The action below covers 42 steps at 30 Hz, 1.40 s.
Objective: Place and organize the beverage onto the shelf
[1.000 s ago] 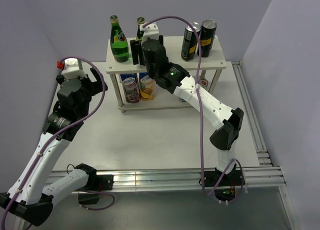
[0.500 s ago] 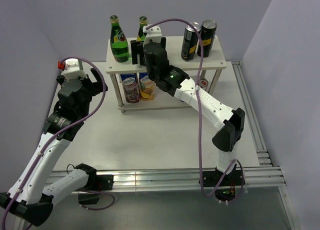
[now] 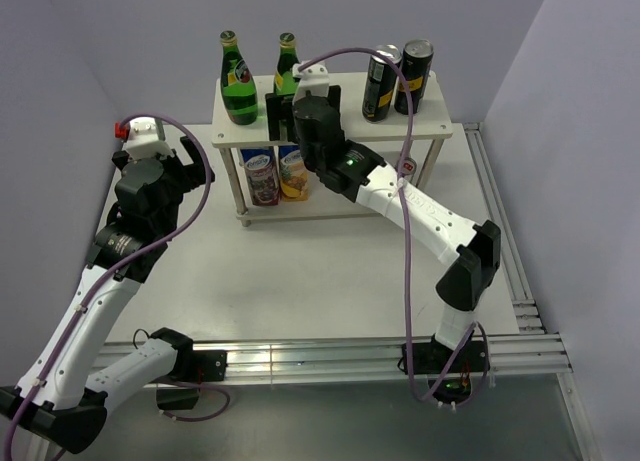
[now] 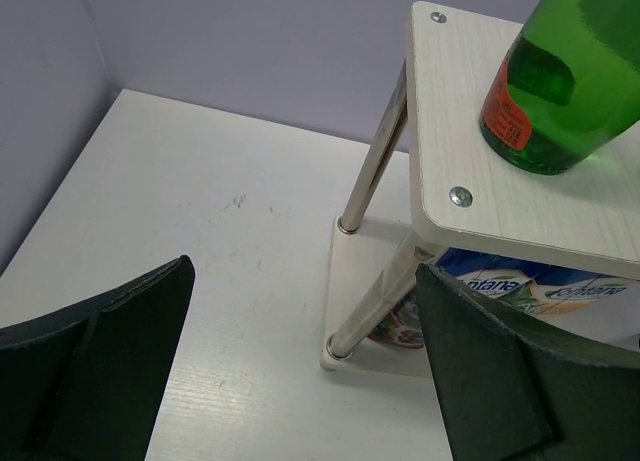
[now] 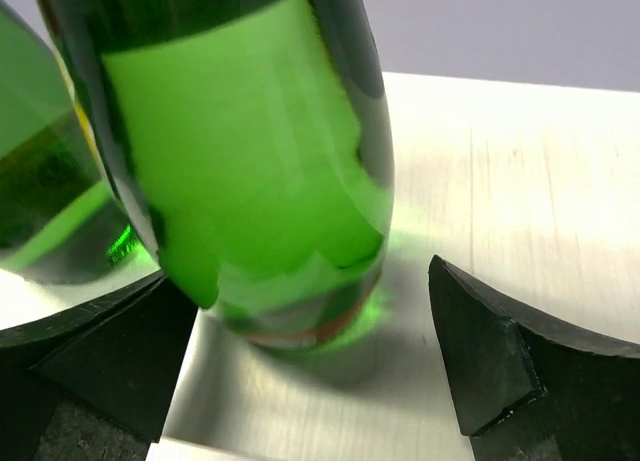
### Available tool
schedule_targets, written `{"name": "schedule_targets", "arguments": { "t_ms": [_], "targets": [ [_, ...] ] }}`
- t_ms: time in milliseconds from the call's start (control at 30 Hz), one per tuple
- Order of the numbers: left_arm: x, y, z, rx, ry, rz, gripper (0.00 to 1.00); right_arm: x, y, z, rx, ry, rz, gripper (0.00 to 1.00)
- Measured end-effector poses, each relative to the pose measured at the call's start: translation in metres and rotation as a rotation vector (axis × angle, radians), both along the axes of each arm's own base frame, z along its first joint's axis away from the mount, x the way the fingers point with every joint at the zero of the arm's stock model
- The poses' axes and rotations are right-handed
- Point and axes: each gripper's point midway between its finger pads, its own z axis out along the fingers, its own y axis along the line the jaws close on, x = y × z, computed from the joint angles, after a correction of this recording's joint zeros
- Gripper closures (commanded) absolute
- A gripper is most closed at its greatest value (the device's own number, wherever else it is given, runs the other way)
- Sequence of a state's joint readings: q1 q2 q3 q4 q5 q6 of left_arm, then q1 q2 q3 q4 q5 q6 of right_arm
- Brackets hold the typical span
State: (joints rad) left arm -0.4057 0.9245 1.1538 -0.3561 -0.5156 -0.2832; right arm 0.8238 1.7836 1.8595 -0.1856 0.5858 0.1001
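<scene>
The shelf stands at the back of the table. On its top board are two green bottles at the left and two tall black cans at the right. Two cartons stand on the lower board. My right gripper is open just in front of the second bottle, which stands on the board between the fingers with a gap on the right side. My left gripper hangs open and empty left of the shelf, facing its leg.
The first bottle stands close to the left of the second one. A small round can top shows behind the right arm beside the shelf's right legs. Walls close in at the left, back and right; a metal rail runs along the near edge.
My right gripper has opened and drawn back a little from the second green bottle, which now stands free on the top board. The left arm has not moved.
</scene>
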Motion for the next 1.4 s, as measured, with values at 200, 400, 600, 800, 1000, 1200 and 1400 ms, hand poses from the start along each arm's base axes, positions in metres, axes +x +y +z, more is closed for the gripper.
{"name": "schedule_targets", "arguments": {
  "t_ms": [200,400,600,800,1000,1200,1400],
  "targets": [
    [0.0,0.002,0.0,0.0,0.001,0.006,0.01,-0.013,-0.007,0.002,0.006,0.003,0.007,0.0],
    [0.001,0.003,0.0,0.0,0.001,0.009,0.01,-0.028,-0.012,0.008,0.024,-0.004,0.022,0.0],
    [0.001,0.004,0.0,0.0,0.001,0.011,0.01,-0.048,-0.012,0.001,0.031,0.009,0.046,0.0],
    [0.0,0.0,-0.006,-0.014,0.013,-0.013,0.03,-0.117,-0.017,-0.011,0.037,0.022,0.107,0.0],
    [-0.011,-0.029,-0.016,-0.078,0.057,-0.172,0.08,-0.222,-0.039,-0.011,0.154,0.055,0.275,0.0],
    [-0.063,-0.085,-0.044,-0.154,0.07,-0.538,0.07,-0.255,-0.116,-0.052,0.172,0.115,0.187,0.0],
    [-0.096,-0.088,-0.03,-0.186,-0.076,-0.639,0.06,-0.258,-0.178,-0.062,0.201,0.099,0.083,0.0]
  ]
}}
